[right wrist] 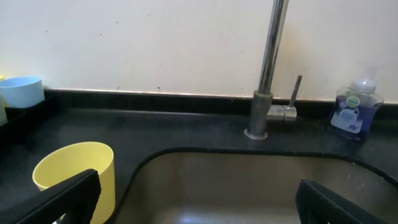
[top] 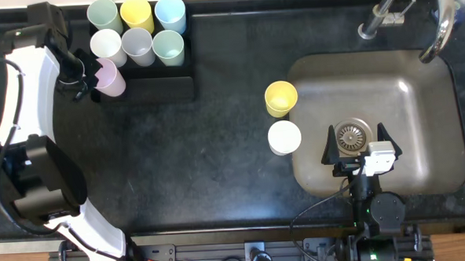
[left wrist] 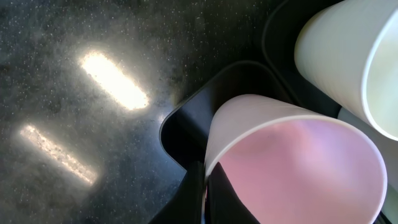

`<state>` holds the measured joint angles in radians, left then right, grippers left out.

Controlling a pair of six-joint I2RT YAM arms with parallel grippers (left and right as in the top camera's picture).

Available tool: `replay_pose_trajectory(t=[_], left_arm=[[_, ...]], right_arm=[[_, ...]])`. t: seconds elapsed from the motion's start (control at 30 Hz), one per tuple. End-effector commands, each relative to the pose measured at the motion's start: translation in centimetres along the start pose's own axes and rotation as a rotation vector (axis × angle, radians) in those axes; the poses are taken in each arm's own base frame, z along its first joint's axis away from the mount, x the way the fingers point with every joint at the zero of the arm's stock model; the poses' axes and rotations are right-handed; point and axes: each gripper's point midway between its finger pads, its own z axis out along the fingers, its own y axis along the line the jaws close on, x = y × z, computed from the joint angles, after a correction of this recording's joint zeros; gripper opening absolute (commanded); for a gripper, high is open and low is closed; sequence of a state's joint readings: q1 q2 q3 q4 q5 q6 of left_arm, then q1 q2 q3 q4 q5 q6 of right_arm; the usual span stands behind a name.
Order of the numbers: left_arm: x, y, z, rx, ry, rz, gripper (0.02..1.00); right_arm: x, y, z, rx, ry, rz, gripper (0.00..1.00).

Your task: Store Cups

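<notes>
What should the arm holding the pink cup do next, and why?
Probably lower the pink cup into the free corner slot of the tray and then let go. The left gripper holds the cup by its rim, tilted, right over that slot.

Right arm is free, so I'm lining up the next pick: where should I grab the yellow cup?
On the yellow cup, I'd pinch the sink-side rim, one finger inside, one outside, coming from over the sink. It stands upright with its mouth open, and the white cup crowds the side nearest the arms.
</notes>
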<state>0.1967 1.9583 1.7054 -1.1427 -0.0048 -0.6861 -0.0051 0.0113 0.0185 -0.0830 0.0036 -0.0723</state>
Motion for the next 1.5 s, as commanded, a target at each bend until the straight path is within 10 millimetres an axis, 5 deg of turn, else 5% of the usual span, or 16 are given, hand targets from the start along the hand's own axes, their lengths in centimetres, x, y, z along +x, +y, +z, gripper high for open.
replay_pose_trajectory(t=[0.03, 0.8, 0.83, 0.9, 0.93, 1.2, 1.37, 1.5], left_arm=[[-0.2, 0.6, 0.3, -0.028, -0.007, -0.026, 0.036], [0.5, 1.2, 1.9, -0.056, 0.003, -0.015, 0.036], [0.5, 1.2, 1.9, -0.056, 0.003, -0.015, 0.139], [0.6, 1.3, 1.9, -0.058, 0.005, -0.015, 0.816], [0.6, 1.3, 1.8, -0.059, 0.007, -0.015, 0.978], [1.0, 1.7, -1.4, -0.035, -0.023, -0.015, 1.000], [2.0, 1.0, -7.3, 0.074, -0.104, 0.037, 1.000], [5.8, -2.3, -12.8, 0.242, -0.156, 0.158, 1.000]], right_arm=[[0.4, 0.1, 0.0, -0.006, 0.003, -0.003, 0.996], [0.4, 0.1, 0.0, -0.006, 0.003, -0.003, 0.996], [0.4, 0.1, 0.0, -0.006, 0.003, -0.003, 0.993], [0.4, 0.1, 0.0, -0.006, 0.003, -0.003, 0.996], [0.4, 0.1, 0.0, -0.006, 0.003, -0.003, 0.996], [0.4, 0.1, 0.0, -0.006, 0.003, -0.003, 0.996], [0.4, 0.1, 0.0, -0.006, 0.003, -0.003, 0.996], [0.4, 0.1, 0.0, -0.006, 0.003, -0.003, 0.996]])
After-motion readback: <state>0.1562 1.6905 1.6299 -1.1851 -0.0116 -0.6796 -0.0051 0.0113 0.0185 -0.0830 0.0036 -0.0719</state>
